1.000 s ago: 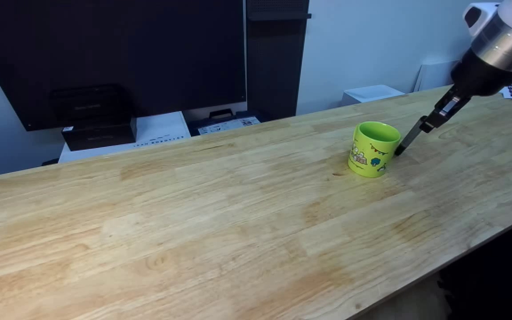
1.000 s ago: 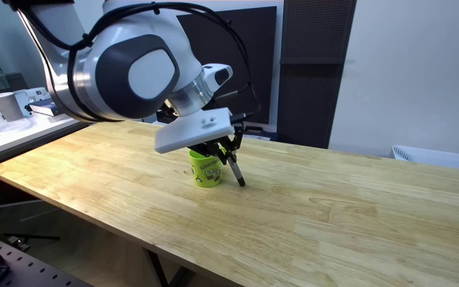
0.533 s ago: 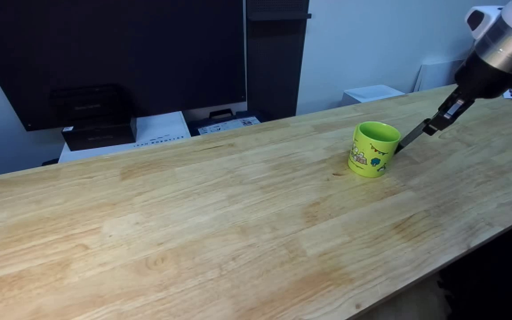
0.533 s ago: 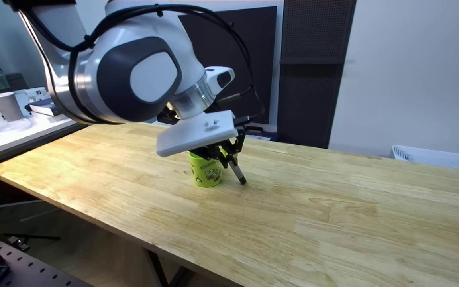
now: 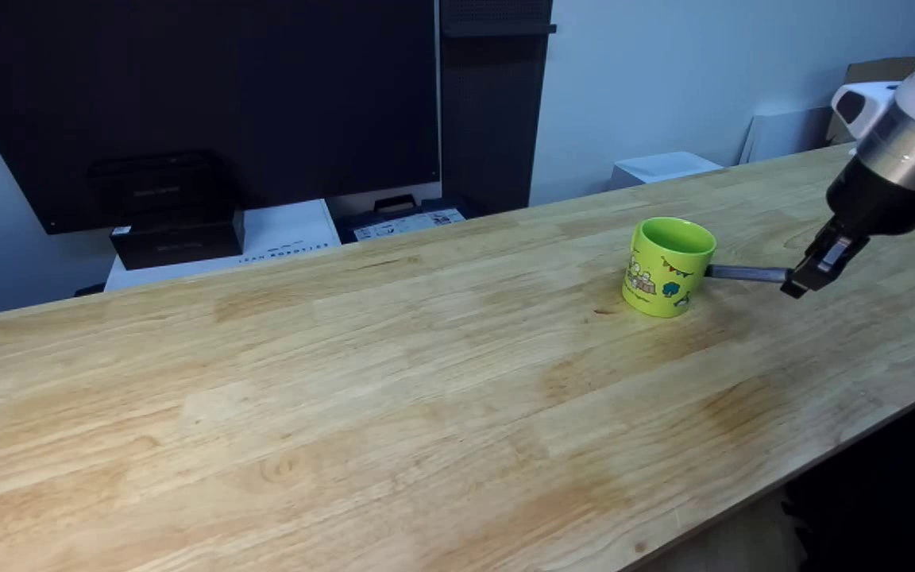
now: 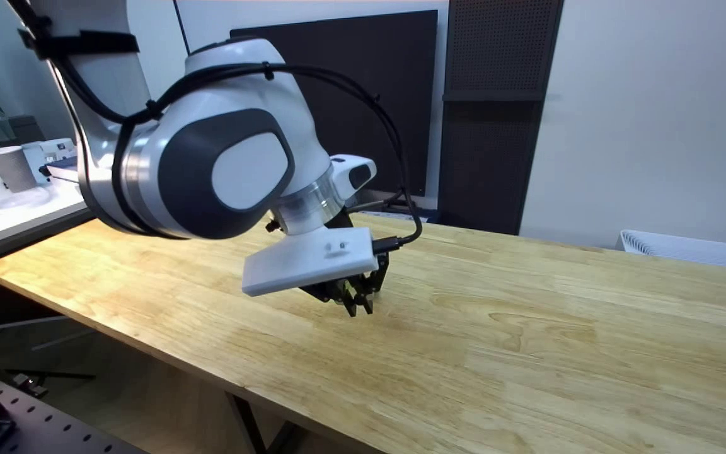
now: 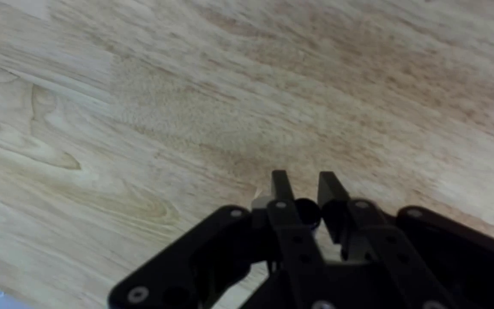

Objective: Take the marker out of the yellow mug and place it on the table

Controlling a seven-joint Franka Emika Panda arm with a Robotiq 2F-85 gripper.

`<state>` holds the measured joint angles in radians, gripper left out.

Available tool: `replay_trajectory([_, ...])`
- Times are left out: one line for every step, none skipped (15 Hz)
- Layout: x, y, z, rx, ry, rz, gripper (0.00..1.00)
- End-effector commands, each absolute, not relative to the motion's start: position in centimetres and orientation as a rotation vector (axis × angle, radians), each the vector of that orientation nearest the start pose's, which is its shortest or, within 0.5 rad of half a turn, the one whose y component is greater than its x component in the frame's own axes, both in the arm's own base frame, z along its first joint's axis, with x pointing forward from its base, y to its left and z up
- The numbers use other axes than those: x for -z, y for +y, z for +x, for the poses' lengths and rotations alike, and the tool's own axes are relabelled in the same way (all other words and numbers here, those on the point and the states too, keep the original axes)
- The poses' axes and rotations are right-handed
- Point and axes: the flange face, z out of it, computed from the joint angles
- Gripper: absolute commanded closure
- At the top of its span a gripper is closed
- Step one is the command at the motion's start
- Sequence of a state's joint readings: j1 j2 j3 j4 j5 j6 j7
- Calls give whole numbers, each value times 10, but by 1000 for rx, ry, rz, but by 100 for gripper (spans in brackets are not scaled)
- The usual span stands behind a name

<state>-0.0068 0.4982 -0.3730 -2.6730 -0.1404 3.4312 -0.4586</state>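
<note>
Low over the broad, flat table (image 5: 330, 413) of light, grained wood

The table runs through both exterior views and fills most of the wrist view. Behind it, in both exterior views, rises a large, flat black board (image 5: 195, 95). A thick, rounded, white-and-dark-grey robot arm (image 6: 230, 164) slants down from the upper left in an exterior view. At its end a black, jointed, two-fingered claw (image 7: 305, 184) hangs tilted, its fingertips low and near the table; it is narrow, with only a slim gap between the fingertips. Upright on the table, near the claw, stands a glossy, yellow-green, cylindrical mug (image 5: 668, 270) printed with small coloured drawings. A thin, grey-and-black, stick-shaped marker (image 5: 747, 273) is outside the mug, nearly level, between mug and claw. One end is pinched between the fingertips and shows in the wrist view as a dark disc; the other, also dark, is just beside the mug's wall. Whether the marker touches the mug or the table cannot be told
</note>
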Motion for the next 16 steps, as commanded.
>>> replay_trajectory([-105,-163,381,280,-464,-3332,94])
replay_trajectory([-103,-164,380,269,-460,-3332,94])
replay_trajectory([-103,-165,379,261,-456,-3330,94])
replay_trajectory([-102,-165,379,255,-457,-3328,94])
replay_trajectory([-102,-165,380,252,-457,-3325,94])
replay_trajectory([-102,-165,380,247,-460,-3323,94])
replay_trajectory([-102,-166,381,242,-462,-3322,94])
replay_trajectory([-102,-166,381,237,-463,-3320,94])
replay_trajectory([-102,-166,382,231,-464,-3319,62])
replay_trajectory([-102,-166,382,224,-467,-3316,52])
replay_trajectory([-101,-166,383,220,-471,-3314,45])
replay_trajectory([-101,-166,384,217,-475,-3313,39])
replay_trajectory([-102,-167,384,214,-476,-3311,31])
replay_trajectory([-102,-167,385,213,-472,-3311,26])
replay_trajectory([-104,-168,386,216,-468,-3312,19])
replay_trajectory([-108,-168,387,227,-469,-3313,12])
